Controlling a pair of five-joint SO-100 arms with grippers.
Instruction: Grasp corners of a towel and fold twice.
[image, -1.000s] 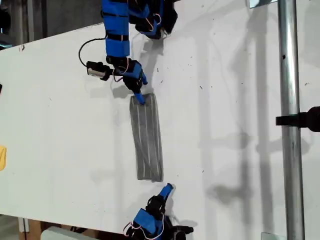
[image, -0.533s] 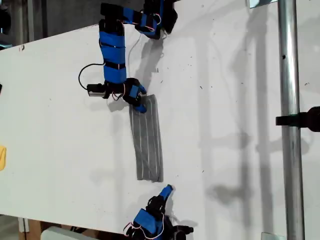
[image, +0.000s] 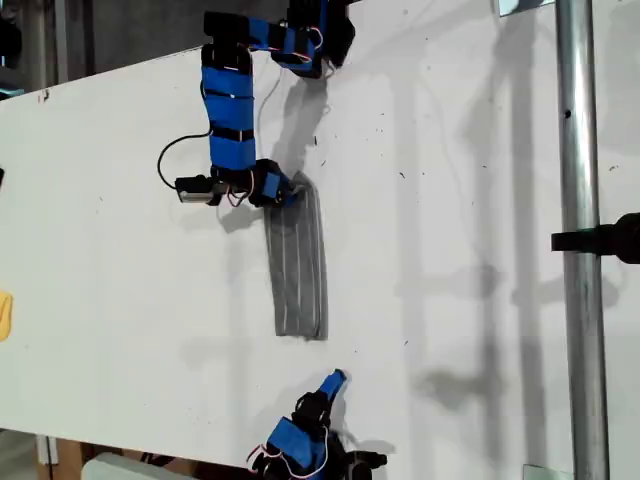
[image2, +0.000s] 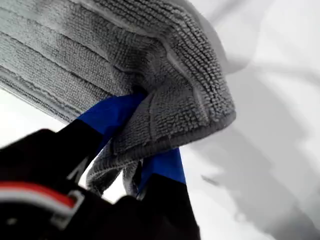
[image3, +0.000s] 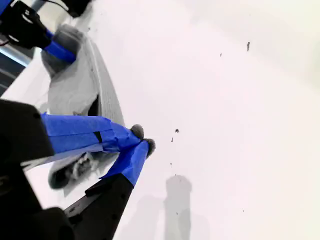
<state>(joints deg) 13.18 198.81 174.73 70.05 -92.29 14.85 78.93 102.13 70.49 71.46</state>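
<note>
Lying folded on white table (image: 120, 250): towel (image: 298, 270).

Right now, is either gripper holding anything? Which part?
My first gripper is shut on the towel, pinching a corner at its far end. My second gripper is shut and holds nothing.

A broad white tabletop (image: 480, 200) fills most of the exterior view, marked with small dark specks and crossed by soft grey shadows. A shiny metal pole (image: 580, 240) runs top to bottom along the exterior view's right, with a black clamp (image: 610, 238) fixed to it. Dark surroundings are seen beyond the table's edge at the exterior view's upper left.
</note>
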